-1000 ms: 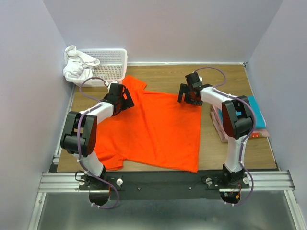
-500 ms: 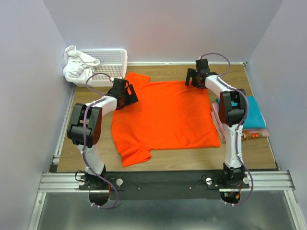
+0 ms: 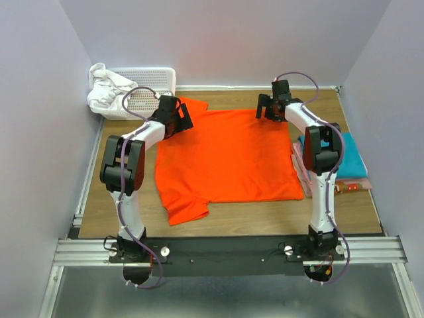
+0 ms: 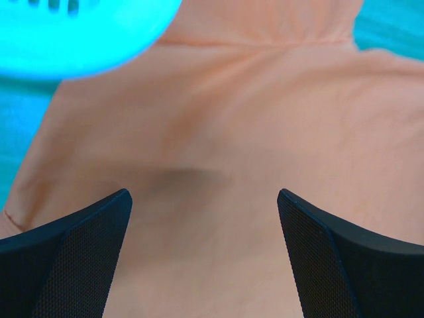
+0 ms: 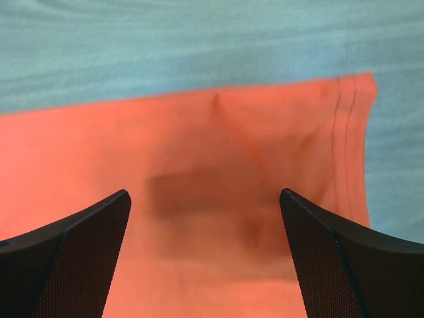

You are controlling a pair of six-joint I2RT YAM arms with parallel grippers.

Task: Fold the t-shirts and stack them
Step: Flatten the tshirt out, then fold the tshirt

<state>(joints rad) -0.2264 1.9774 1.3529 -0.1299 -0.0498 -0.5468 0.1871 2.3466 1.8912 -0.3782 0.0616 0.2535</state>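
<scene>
Found the left tool (image 4: 204, 199) with its fingers (image 4: 73, 258) spread wide apart, clamped on nothing, poised low over the far-left sleeve area of the orange t-shirt (image 3: 225, 159), a soft shadow on the cloth between the tips. Could not tell contact with the fabric from either view. Found the right tool (image 5: 204, 199) likewise wide apart and gripping nothing, set above the shirt's far right corner, just inside the double-stitched hem (image 5: 344, 146), with a darker shadow on the cloth beneath. Saw the t-shirt itself spread flat and unfolded across the middle of the wooden table (image 3: 232, 98), lying sideways: both sleeves to the left, one by the left tool and the other sleeve (image 3: 187, 209) toward the near edge, hem to the right. Noted, just beside that hem at the table's right edge, a stack of folded shirts: a teal shirt (image 3: 351, 156) on top, a pink shirt (image 3: 299, 179) under it, the edge of a patterned shirt (image 3: 351, 187) showing at the near side. Spotted at the far left corner a white plastic basket (image 3: 156, 83) with white cloth (image 3: 106, 89) draped over its left rim.
</scene>
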